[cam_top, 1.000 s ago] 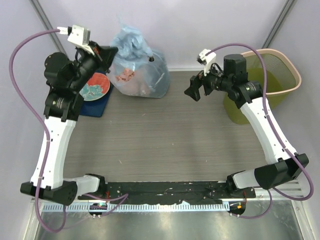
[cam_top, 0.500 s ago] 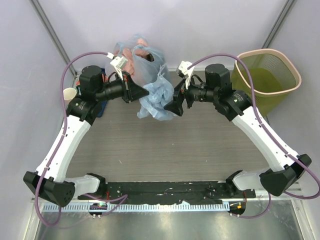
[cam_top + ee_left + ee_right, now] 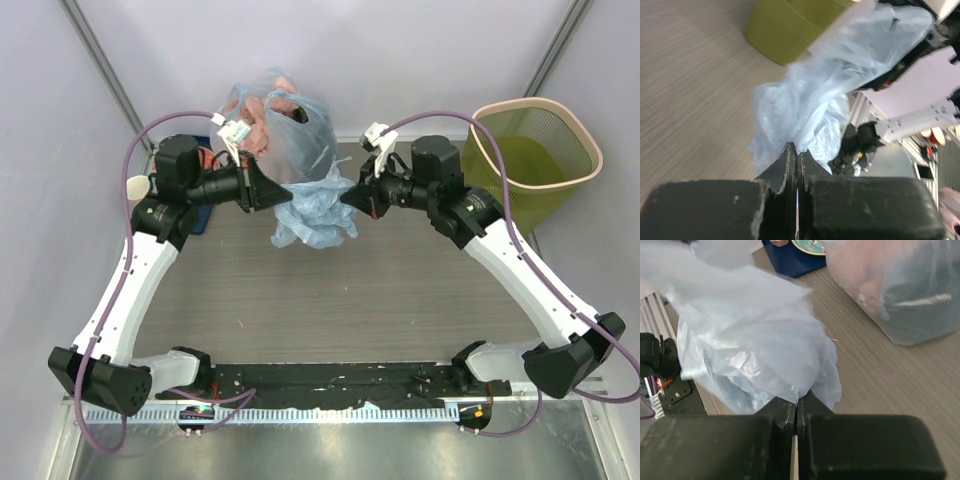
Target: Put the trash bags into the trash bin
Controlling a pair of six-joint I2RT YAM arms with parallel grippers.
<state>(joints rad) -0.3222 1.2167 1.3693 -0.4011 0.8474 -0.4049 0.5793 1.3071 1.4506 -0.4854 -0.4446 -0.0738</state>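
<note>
Both arms reach inward over the table (image 3: 330, 300), one bag pinched between them

I see the left arm (image 3: 125, 290) rising from its base with the elbow out to the left and the forearm pointing right; the right arm (image 3: 520, 270) mirrors it, forearm pointing left. The trash bin (image 3: 548, 195) stands upright at the far right corner, well apart from the bag. The open bag (image 3: 290, 120) with pink lumps sits at the far edge, just behind the left wrist. The light-blue trash bag (image 3: 315, 212) hangs crumpled between the two tips, over the far half of the table. The left gripper (image 3: 283, 192) is clamped on the bag's left side, jaws pressed together on the film; the right gripper (image 3: 347, 200) is likewise closed, with plastic nipped at its tips
</note>
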